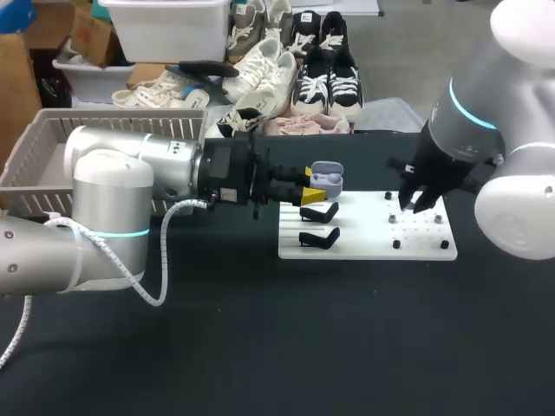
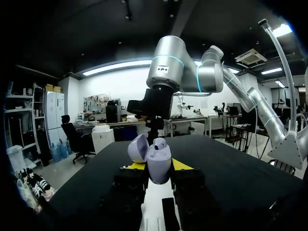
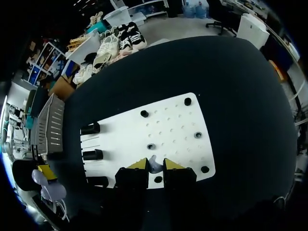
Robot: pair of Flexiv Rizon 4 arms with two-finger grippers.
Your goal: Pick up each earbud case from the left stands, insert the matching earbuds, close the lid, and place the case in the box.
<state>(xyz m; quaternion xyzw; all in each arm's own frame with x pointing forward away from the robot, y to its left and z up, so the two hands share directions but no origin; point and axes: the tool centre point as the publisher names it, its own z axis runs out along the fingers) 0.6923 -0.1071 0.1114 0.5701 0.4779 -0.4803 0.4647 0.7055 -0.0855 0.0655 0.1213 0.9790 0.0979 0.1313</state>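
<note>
Left hand (image 2: 159,167): clenched on the earbud case (image 2: 158,156), one yellow tip on either side of the lavender body. The lid (image 2: 138,148) is swung open and tips off to one side. The mouth of the case faces up and out along the fingers, toward our right arm.

Right hand (image 3: 154,166): low over the white board (image 3: 173,125), among the peg holes. A small pale earbud (image 3: 154,162) fills the narrow gap between its tips, so we read it as grasping the earbud.

The relation that counts: in the head view the case hangs above the far left corner of the board, over the black stands (image 1: 319,236). The right hand is on the opposite half of the same board, apart from the case. From the right hand the case lies across the board toward our left side and a little farther from us, and it is raised above the board. Our left arm reaches in level along the desk (image 1: 260,347). We judge the earbud must therefore come over sideways and go down into the case's open top.

Outward: the grey basket (image 1: 35,152) sits behind the left arm, well apart from both hands. The right arm is the one for the final drop.
</note>
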